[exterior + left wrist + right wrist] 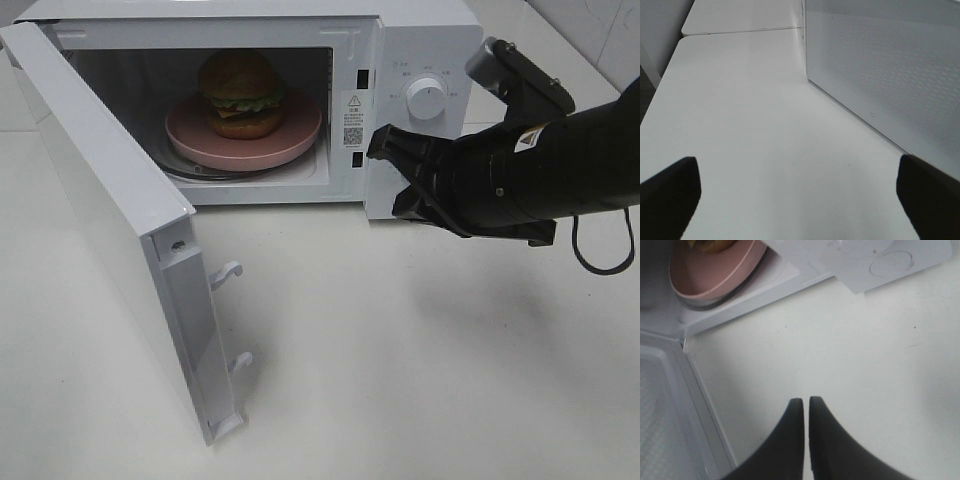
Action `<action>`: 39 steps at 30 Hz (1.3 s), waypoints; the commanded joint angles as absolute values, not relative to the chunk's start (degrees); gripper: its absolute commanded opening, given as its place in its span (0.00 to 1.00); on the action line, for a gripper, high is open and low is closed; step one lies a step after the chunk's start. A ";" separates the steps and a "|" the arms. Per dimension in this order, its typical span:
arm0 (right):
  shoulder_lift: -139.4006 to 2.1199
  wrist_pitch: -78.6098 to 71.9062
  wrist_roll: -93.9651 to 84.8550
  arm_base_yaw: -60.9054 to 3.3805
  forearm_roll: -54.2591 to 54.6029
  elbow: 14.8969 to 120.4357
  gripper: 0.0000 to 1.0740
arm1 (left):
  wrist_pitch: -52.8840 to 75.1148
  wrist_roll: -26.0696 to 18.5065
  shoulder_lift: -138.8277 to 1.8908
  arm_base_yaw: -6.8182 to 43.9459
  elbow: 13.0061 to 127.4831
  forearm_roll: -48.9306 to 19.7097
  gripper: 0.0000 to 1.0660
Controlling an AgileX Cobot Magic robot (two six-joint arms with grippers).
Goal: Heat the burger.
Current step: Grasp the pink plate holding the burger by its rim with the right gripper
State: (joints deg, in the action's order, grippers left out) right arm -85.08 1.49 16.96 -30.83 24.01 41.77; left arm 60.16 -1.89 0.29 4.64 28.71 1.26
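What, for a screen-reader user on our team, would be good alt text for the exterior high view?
A burger sits on a round pink plate inside a white microwave whose door stands wide open at left. From the right, the black right gripper, shut and empty, reaches close to the control panel below the dial.

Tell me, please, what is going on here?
The golden-bun burger with lettuce and cheese sits on a round pink plate inside the white microwave oven, whose door stands wide open. The right arm's black tool is shut and empty, just in front of the oven's control panel. The left tool is open and empty.
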 commanded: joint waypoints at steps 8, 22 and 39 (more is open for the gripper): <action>-84.45 21.14 2.12 -30.94 18.96 49.45 0.07 | 59.59 -1.89 1.66 4.58 28.53 1.03 0.94; -84.45 42.34 -6.13 -30.94 -3.32 59.53 0.11 | 59.59 -1.89 1.66 4.58 28.53 1.03 0.94; -84.45 42.06 -58.27 -30.94 -6.02 59.99 0.15 | 59.59 -1.89 1.66 4.58 28.53 1.03 0.94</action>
